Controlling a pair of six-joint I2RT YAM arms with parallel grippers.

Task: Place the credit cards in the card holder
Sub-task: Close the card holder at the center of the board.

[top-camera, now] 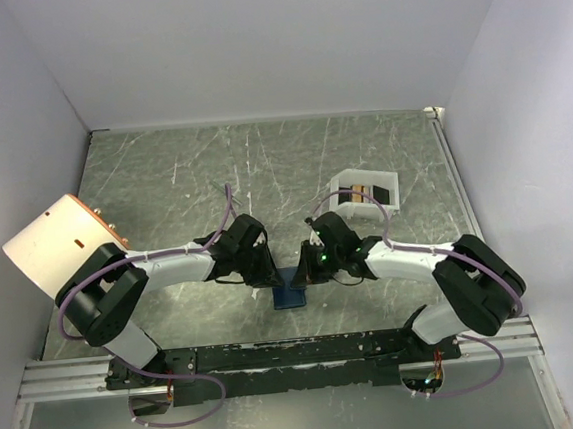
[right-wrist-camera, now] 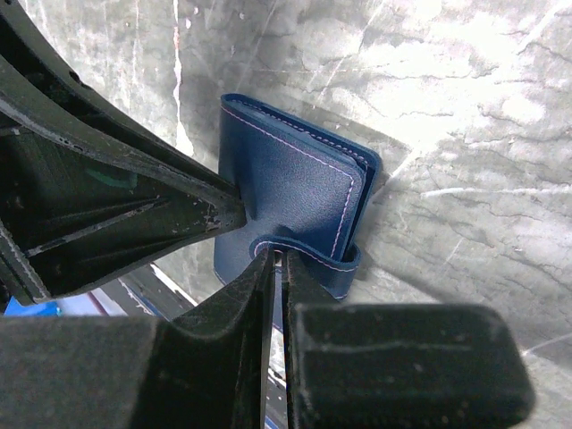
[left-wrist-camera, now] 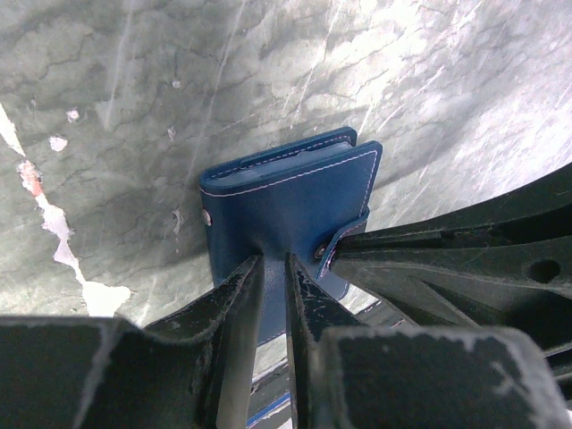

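The dark blue card holder point(top-camera: 291, 296) sits folded shut on the table between both arms. In the left wrist view my left gripper point(left-wrist-camera: 274, 264) is slightly open over the card holder's point(left-wrist-camera: 286, 192) cover. My right gripper point(right-wrist-camera: 278, 255) is shut on the snap tab point(right-wrist-camera: 313, 256), which curls round the card holder's point(right-wrist-camera: 286, 179) edge. From above, the left gripper point(top-camera: 269, 276) and right gripper point(top-camera: 306, 270) meet over it. The credit cards point(top-camera: 362, 194), dark and tan, lie in a white tray point(top-camera: 389, 180) farther back on the right.
A white object with a copper-coloured rim point(top-camera: 58, 244) stands at the left edge of the marbled table. Grey walls close in the table on three sides. A metal rail point(top-camera: 279, 354) carrying the arm bases runs along the near edge.
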